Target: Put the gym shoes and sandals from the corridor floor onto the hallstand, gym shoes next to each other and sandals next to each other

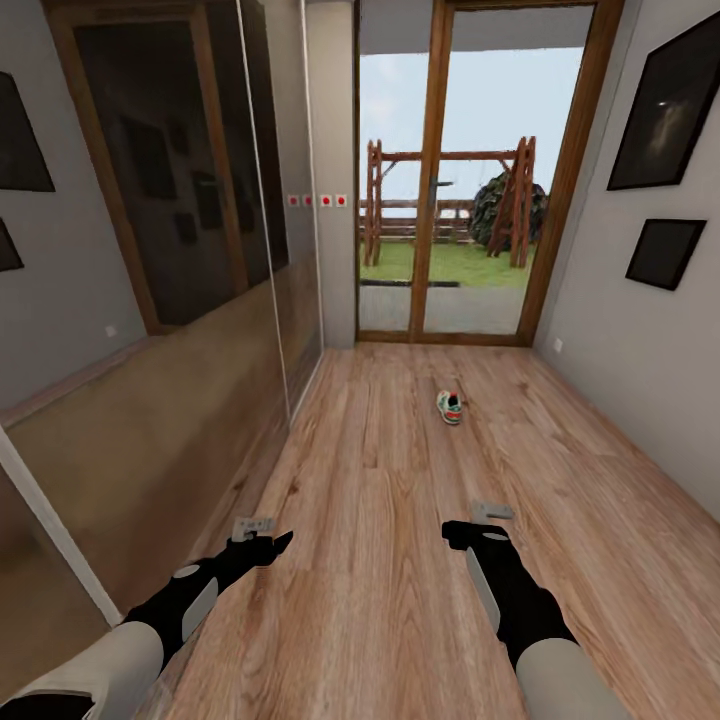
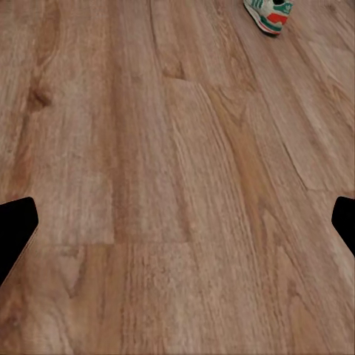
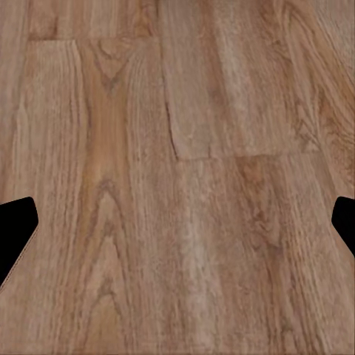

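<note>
We hold our two black pincers low over the light brown wood-plank corridor floor (image 1: 400, 560), the left pincer (image 1: 262, 532) and the right pincer (image 1: 478, 522) well apart from each other. Each one stands spread wide and grips nothing: in the left wrist view the left pincer's dark matte fingertips (image 2: 16, 229) sit at the two far edges of the picture with bare planks between them, and in the right wrist view the right pincer's fingertips (image 3: 16, 229) stand the same way. The tips are blunt and angular, with a smooth, plastic-looking finish. The planks under both pincers are long and narrow, with strong wavy grain, knots and staggered end joints.

Ahead of the right pincer, and well apart from it, we count one cream-white lace-up gym shoe with green side stripes and a red patch (image 1: 450, 406) lying on the floor; the left wrist view catches the same shoe (image 2: 270, 13) far beyond the left pincer. Any lettering on it is too small to read.

Beyond the shoe stands a glazed door in a warm brown wooden frame (image 1: 435, 170). To the left pincer's side runs a glossy, mirror-like sliding panel wall (image 1: 190, 200). To the right pincer's side, two dark framed pictures (image 1: 668, 105) hang on the plain grey wall.
</note>
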Motion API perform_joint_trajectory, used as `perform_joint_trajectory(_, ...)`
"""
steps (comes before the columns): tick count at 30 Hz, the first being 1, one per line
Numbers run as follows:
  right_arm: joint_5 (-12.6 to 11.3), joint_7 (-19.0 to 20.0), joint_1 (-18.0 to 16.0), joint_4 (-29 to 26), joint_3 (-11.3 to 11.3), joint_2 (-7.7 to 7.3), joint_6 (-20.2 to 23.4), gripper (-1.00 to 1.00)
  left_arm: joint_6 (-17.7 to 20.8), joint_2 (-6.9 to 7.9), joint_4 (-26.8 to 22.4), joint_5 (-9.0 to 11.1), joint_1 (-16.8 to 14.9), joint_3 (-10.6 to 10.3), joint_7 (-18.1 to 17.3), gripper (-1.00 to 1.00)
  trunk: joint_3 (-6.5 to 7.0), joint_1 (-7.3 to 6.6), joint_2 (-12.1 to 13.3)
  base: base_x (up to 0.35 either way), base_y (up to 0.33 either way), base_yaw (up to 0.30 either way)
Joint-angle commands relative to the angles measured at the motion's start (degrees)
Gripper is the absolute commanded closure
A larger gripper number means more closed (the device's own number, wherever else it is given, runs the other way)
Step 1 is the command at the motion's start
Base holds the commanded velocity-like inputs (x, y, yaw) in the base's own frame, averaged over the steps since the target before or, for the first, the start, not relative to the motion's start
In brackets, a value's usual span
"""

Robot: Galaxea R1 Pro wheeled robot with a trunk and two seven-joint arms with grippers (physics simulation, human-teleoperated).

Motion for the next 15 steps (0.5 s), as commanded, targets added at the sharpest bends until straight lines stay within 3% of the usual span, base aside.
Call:
perform_joint_trajectory(1,0.3,0.0,0.0,-0.1,-0.1,0.07,0.3,-1.00,-0.2,0.05,0.1,0.5,0.0,-0.4,-0.1,-1.00,-0.06,0.02,0.0,0.346,0.000,0.000)
perform_joint_trajectory(15,0.3,0.0,0.0,-0.1,-0.1,0.06,0.3,-1.00,-0.2,0.05,0.1,0.5,0.0,-0.4,-0.1,-1.00,-0.06,0.02,0.0,0.346,0.000,0.000)
